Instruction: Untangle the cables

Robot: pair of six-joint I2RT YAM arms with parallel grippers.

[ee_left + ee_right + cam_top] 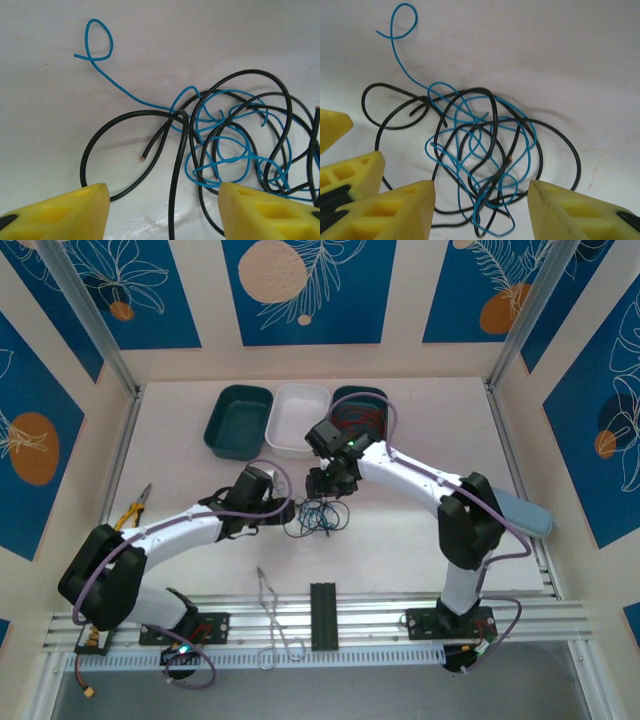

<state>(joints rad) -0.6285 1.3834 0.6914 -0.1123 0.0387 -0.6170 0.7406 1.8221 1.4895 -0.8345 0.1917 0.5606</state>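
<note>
Thin, glossy blue and black cables [480, 150], tangled loops.

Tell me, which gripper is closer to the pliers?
Left. The left gripper is right of the pliers, beside the cables; the right gripper is farther right, on the cables' other side.

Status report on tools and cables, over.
Left tool open, right tool open, both over cables. Black and blue, tangled. No obstruction seen.
</note>
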